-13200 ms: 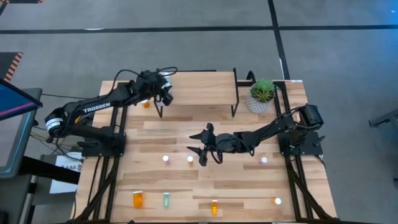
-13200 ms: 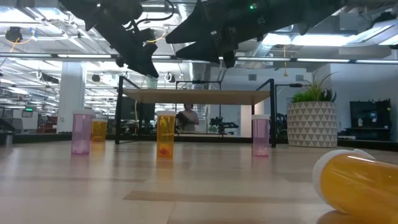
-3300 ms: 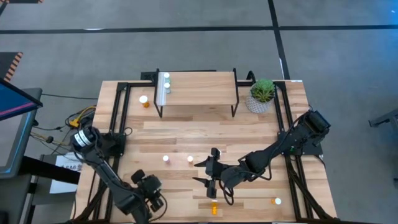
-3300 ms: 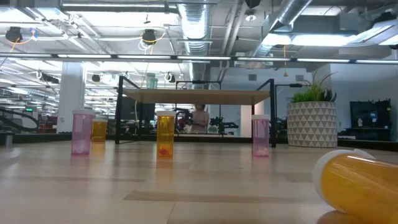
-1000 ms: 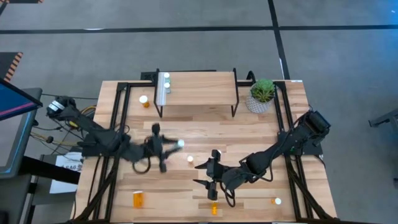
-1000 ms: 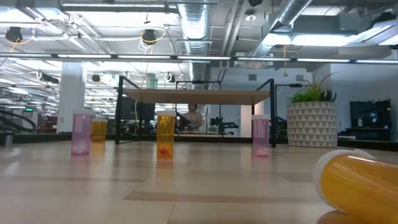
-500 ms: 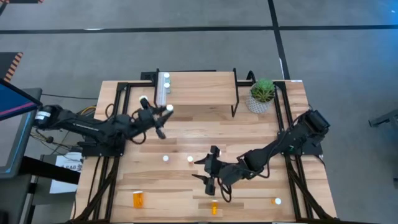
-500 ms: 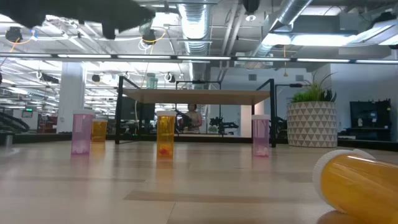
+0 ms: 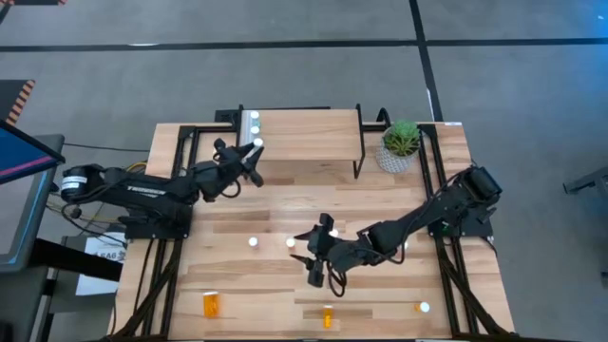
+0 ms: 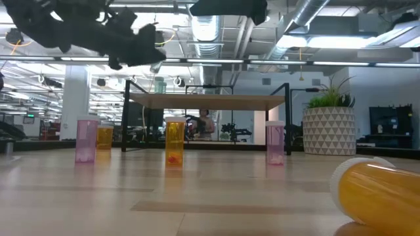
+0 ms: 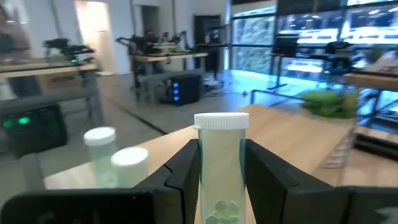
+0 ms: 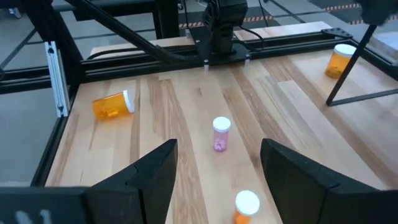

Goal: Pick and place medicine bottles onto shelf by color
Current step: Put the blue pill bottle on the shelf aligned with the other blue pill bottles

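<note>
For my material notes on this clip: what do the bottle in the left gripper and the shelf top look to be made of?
The green bottle, clamped in the left gripper, looks like translucent pale plastic: pills show through its wall, and its ribbed white cap is opaque. The shelf top appears to be light wood with a matte finish and visible grain; its thin legs look like black metal.

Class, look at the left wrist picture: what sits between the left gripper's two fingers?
A pale green medicine bottle with a white cap, upright between the left gripper fingers, shown in the left wrist view.
</note>
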You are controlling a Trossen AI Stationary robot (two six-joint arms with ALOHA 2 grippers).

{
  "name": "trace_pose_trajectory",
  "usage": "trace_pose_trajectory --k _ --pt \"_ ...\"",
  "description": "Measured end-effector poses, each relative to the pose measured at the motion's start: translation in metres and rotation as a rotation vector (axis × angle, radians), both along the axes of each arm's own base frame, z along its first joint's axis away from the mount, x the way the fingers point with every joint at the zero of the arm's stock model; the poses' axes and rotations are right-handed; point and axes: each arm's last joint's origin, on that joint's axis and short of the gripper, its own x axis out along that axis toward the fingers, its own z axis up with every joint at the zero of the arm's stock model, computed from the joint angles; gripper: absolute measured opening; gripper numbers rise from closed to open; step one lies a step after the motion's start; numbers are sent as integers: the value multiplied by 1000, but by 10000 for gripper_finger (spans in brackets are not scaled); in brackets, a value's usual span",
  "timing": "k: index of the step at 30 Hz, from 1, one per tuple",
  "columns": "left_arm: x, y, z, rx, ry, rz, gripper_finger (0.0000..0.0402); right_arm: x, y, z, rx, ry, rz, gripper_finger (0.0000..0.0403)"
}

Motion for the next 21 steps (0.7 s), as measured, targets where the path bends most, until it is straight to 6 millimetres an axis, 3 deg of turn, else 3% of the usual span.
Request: trace_pose_trajectory --k 7,14,21 --pt "11 7 -13 8 -11 96 93 -2 5 0 1 0 14 255" --pt "20 2 -20 63 -4 76 93 -2 4 -1 -3 7 12 255" --pt "11 -5 -20 96 -100 67 93 -3 6 -1 0 6 16 255"
